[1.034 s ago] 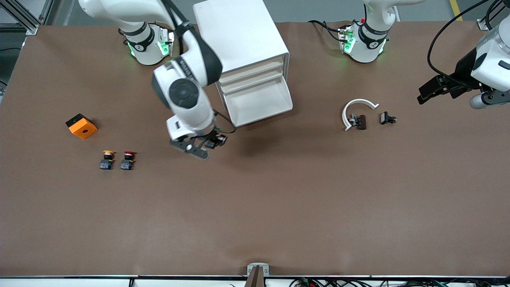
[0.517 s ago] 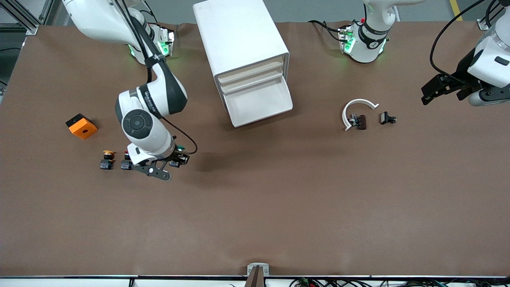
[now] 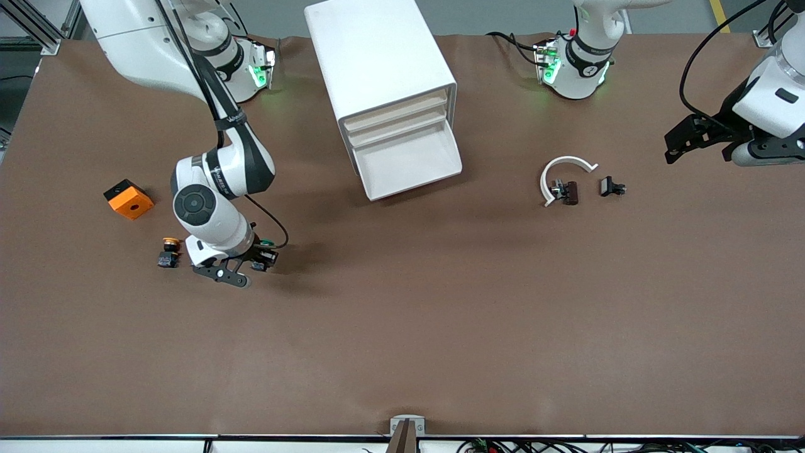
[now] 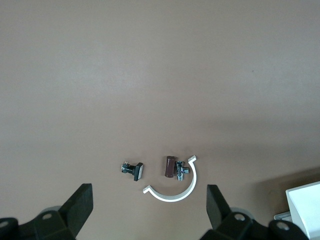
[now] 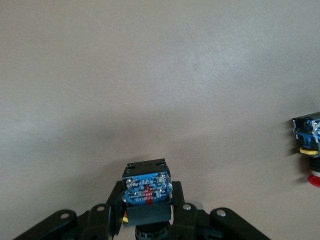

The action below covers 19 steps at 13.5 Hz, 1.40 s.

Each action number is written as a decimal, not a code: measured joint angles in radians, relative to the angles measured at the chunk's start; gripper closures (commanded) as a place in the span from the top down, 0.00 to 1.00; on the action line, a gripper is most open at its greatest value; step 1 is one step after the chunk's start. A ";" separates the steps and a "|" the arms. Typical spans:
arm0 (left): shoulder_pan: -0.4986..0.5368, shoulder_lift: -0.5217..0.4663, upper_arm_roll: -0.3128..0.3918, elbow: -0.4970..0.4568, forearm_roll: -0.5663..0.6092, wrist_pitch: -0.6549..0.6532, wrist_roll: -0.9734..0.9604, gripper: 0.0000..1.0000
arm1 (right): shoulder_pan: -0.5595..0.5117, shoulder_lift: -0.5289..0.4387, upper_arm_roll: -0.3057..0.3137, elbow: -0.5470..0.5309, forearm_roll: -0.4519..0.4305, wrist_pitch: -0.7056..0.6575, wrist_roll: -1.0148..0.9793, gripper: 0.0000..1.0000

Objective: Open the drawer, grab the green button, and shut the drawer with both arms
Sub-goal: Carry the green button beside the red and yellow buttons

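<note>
The right gripper is clamped on the green button, carrying it low over the table well away from the cabinet toward the right arm's end, just beside the yellow button, presumably to set it down in that row. The drawer still juts open from the cabinet's front, so closing remains. The left gripper, its fingers spread wide and empty, waits above the white ring toward the left arm's end, seemingly kept clear until the drawer needs pushing.
</note>
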 measured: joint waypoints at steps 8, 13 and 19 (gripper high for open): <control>0.002 0.000 0.004 0.003 0.000 -0.015 0.000 1.00 | -0.137 0.009 0.000 -0.038 -0.002 0.046 -0.209 0.00; 0.002 0.003 0.004 0.003 0.000 -0.018 0.000 1.00 | -0.147 0.019 0.004 -0.068 -0.003 0.059 -0.245 0.00; 0.003 0.003 0.004 0.003 0.000 -0.019 0.000 1.00 | -0.175 0.025 0.004 -0.080 -0.003 0.059 -0.294 0.52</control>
